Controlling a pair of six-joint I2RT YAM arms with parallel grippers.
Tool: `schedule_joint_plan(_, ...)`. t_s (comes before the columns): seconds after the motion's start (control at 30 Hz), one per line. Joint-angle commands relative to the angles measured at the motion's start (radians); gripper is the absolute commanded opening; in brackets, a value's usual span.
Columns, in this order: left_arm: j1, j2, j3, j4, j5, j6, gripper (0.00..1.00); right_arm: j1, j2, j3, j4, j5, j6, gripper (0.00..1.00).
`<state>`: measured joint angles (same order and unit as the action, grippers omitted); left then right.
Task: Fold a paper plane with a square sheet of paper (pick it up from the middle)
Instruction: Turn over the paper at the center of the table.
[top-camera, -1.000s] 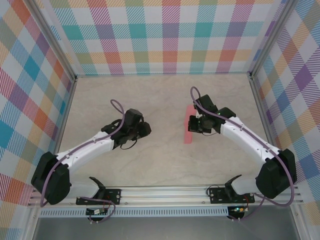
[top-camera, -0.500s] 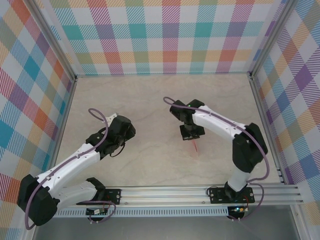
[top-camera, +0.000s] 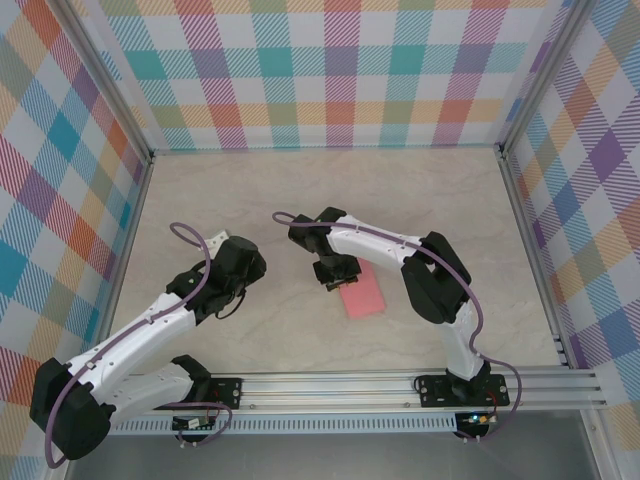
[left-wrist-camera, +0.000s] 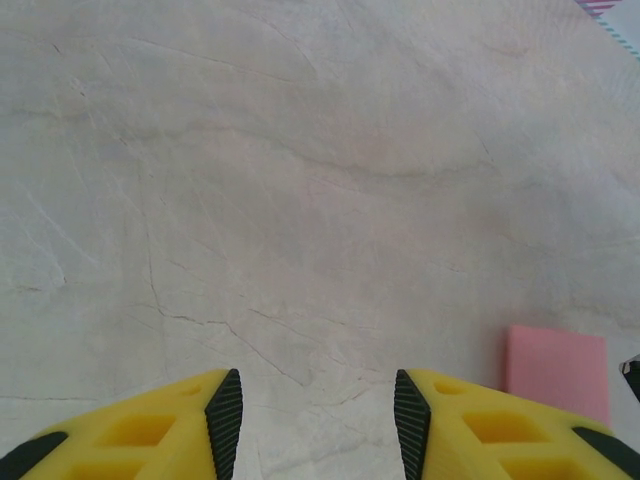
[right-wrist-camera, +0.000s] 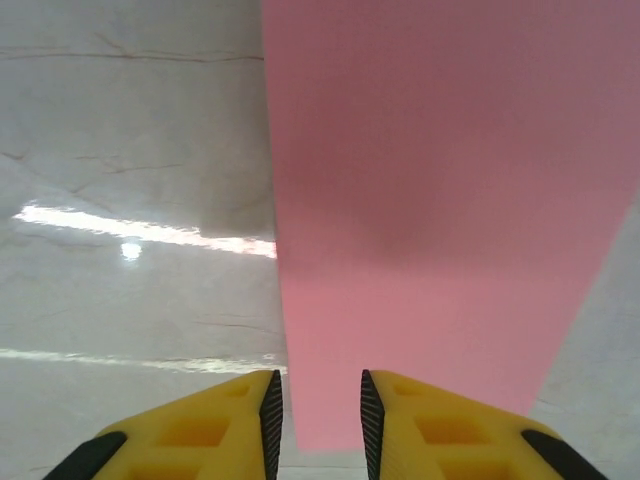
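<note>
Two sets of yellow fingers hang over a pale marbled surface (top-camera: 300, 200) boxed in by plaid walls (top-camera: 340, 80), with a metal rail (top-camera: 330, 385) along the near edge. The right fingers (right-wrist-camera: 200, 430) stand slightly apart at one end of the sheet of paper (top-camera: 363, 300), their wrist hiding its upper-left corner from above; the left fingers (left-wrist-camera: 150, 430) sit wider apart over bare surface off to the left. Sheet of paper lies flat near the middle of the surface, a plain salmon-pink rectangle, tilted, unmarked.
</note>
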<state>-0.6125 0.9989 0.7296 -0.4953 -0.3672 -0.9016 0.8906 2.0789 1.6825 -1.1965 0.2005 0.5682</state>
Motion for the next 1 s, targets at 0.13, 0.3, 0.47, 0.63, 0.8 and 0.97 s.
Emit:
schedule_joint_plan(0.13,0.022,0.015,-0.011,0.043,0.070,0.036,0.49,-0.006,-0.136,-0.083,0.191,-0.157,0.002,0.42)
schedule_joint_plan(0.3,0.022,0.138,0.027,0.149,0.294,0.115,0.52,-0.105,-0.374,-0.355,0.410,-0.177,0.044,0.50)
schedule_joint_plan(0.47,0.008,0.364,0.086,0.310,0.557,0.135,0.50,-0.301,-0.518,-0.607,0.603,-0.325,0.030,0.54)
schedule_joint_plan(0.63,-0.064,0.562,0.206,0.345,0.663,0.152,0.43,-0.448,-0.516,-0.709,0.738,-0.549,-0.014,0.56)
schedule_joint_plan(0.8,-0.111,0.698,0.301,0.309,0.648,0.136,0.40,-0.485,-0.460,-0.709,0.756,-0.607,-0.061,0.59)
schedule_joint_plan(0.97,-0.115,0.770,0.318,0.350,0.664,0.102,0.39,-0.502,-0.397,-0.714,0.768,-0.621,-0.095,0.60)
